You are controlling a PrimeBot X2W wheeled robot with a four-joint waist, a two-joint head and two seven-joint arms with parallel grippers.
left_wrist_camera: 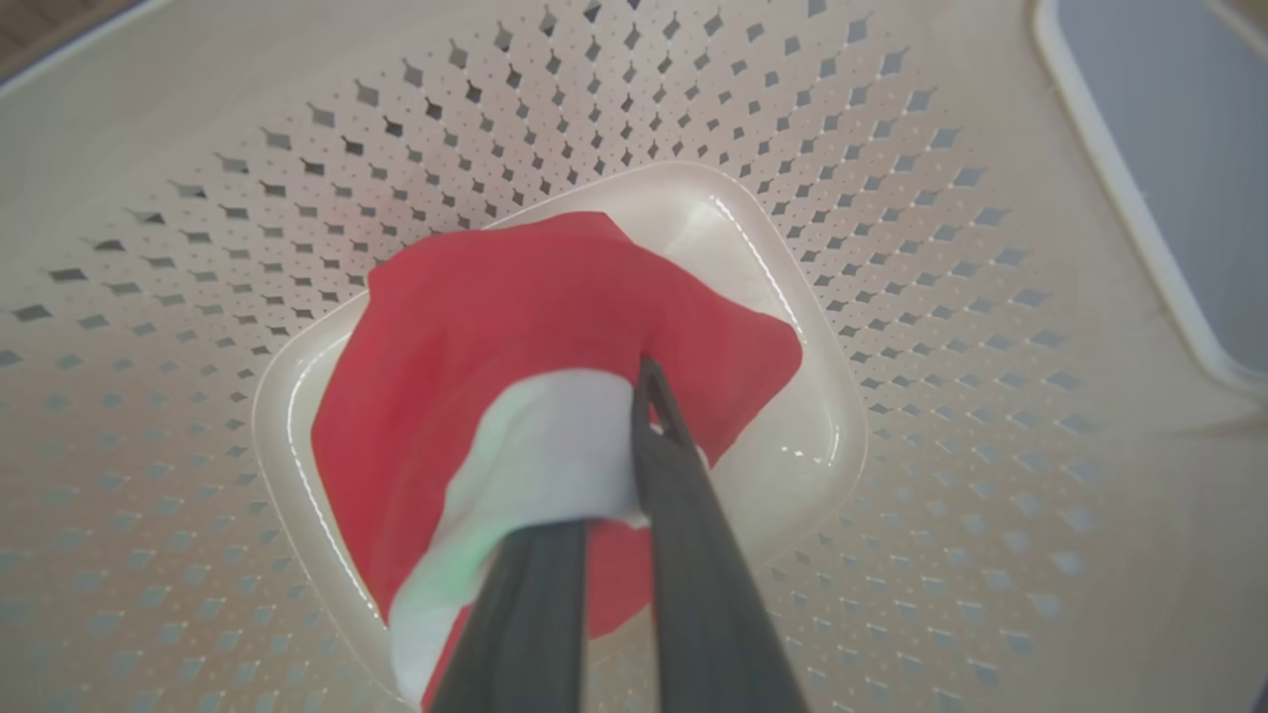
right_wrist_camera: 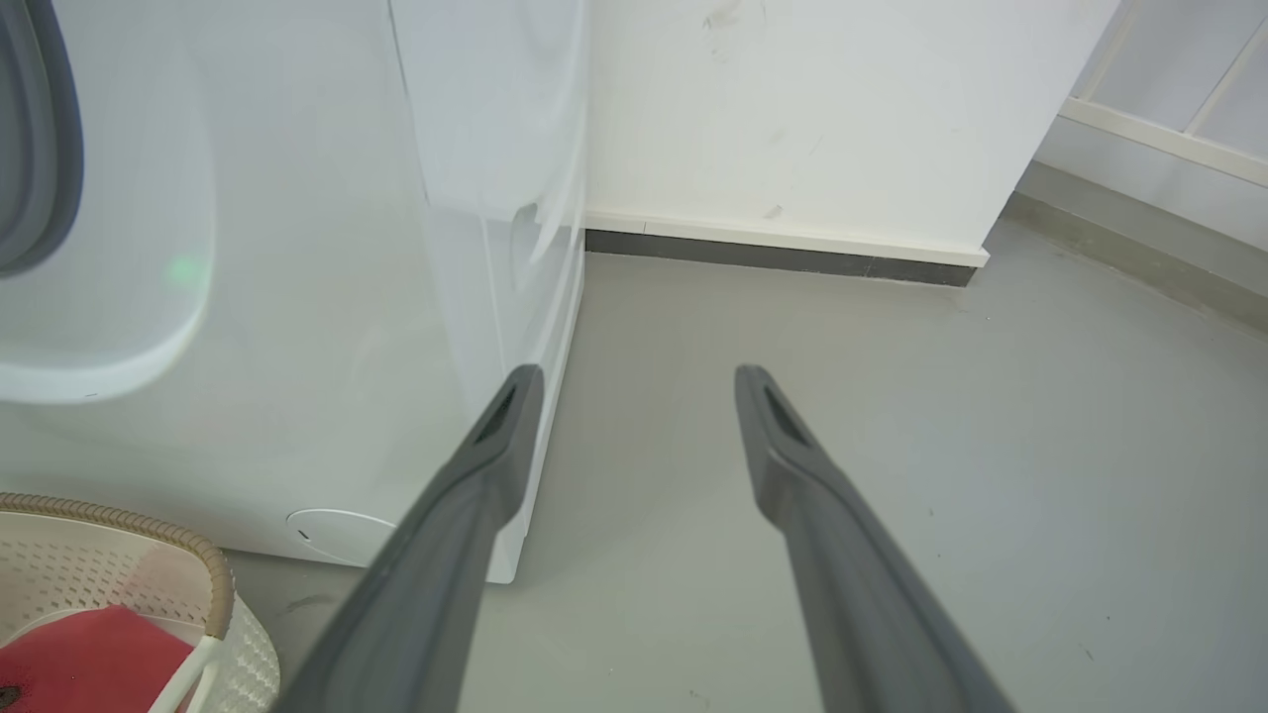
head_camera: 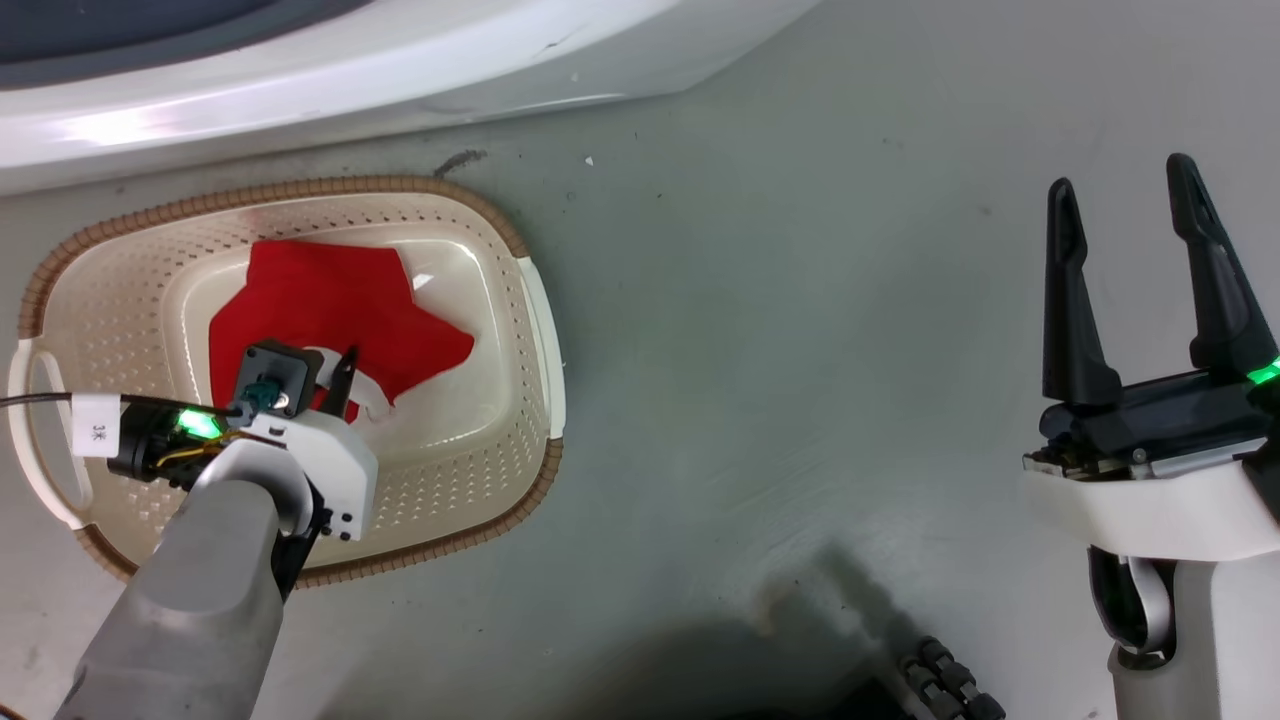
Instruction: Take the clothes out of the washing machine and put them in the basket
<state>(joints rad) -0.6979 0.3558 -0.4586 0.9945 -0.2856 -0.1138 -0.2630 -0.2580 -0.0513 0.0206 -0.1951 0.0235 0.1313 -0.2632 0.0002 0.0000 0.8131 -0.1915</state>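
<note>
left gripper [left_wrist_camera: 624, 456]: fingers clamped on clothes [head_camera: 330, 300], held inside basket [head_camera: 500, 440]
right gripper [head_camera: 1120, 185]: fingers spread, nothing held, above floor [head_camera: 800, 350]

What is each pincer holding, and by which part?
The left pincer grips the red cloth by its white trim, over the basket; the right pincer is open, empty.

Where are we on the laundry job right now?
Done: the red clothes lie on the bottom of the basket. In hand: the left gripper is shut on their white trim inside the basket; the right gripper is open over the floor. Left: let go and lift out. The washing machine drum is hidden, so more may remain.
</note>
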